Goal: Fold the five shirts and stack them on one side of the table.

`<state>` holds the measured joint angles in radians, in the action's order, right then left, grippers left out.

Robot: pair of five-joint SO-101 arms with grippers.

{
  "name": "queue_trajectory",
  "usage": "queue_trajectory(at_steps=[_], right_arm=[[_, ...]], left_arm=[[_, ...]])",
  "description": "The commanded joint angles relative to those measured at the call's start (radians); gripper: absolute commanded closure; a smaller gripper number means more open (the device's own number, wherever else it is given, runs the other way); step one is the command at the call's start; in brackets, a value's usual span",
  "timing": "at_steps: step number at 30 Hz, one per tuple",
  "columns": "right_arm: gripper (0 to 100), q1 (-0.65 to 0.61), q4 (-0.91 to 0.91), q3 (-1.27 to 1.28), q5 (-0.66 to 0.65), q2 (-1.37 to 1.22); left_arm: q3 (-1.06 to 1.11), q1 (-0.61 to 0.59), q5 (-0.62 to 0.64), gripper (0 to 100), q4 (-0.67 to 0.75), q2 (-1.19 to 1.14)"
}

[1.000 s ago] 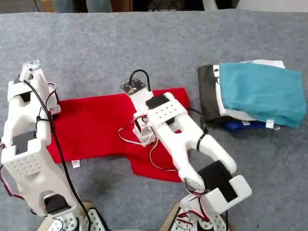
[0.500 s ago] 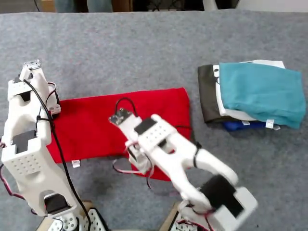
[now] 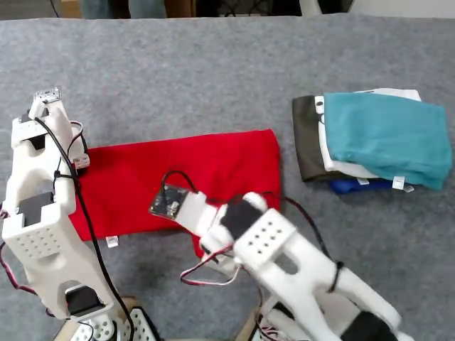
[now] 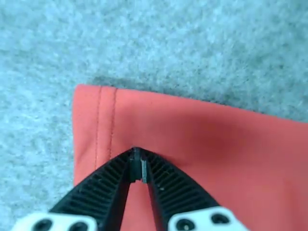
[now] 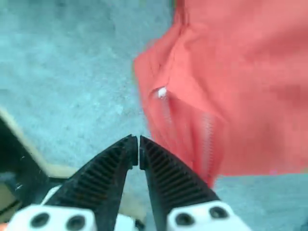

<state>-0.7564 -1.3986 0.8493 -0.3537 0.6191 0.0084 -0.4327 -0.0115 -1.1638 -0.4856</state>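
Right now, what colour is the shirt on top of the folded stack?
The top shirt is teal; the high view shows it best.

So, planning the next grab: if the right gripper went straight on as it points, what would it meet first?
The right gripper would likely meet the grey table cover, just beside the red shirt, not the shirt; depth is unclear.

A white plastic left arm (image 3: 39,234) and matching right arm (image 3: 284,259) are shown — perforated shells, dark motor panels, red, white and black cables (image 3: 206,263). Black ribbed fingers (image 4: 166,190) are screwed onto white bases.
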Motion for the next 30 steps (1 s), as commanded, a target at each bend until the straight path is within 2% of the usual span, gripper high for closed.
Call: queue_trajectory(at_steps=[1,4,7,10,20,30], right_arm=[[98.5,0.133,0.075,-0.076,-0.029,0.033],[98.5,0.239,0.275,-0.019,-0.026,-0.051],[98.5,0.267,0.443,0.015,-0.025,-0.157],[98.5,0.262,0.479,0.025,-0.025,-0.231],[98.5,0.226,0.431,0.120,-0.025,-0.246],[98.5,-0.017,0.114,0.150,-0.025,-0.004]], left_arm=[[-0.019,0.004,0.003,97,-0.002,-0.005],[-0.019,0.004,0.003,97,-0.002,-0.005],[-0.019,0.004,0.005,97,-0.002,-0.005],[-0.019,0.004,0.006,97,-0.002,-0.005],[-0.019,0.002,0.008,97,-0.002,-0.005],[-0.019,0.002,0.008,97,-0.002,-0.006]])
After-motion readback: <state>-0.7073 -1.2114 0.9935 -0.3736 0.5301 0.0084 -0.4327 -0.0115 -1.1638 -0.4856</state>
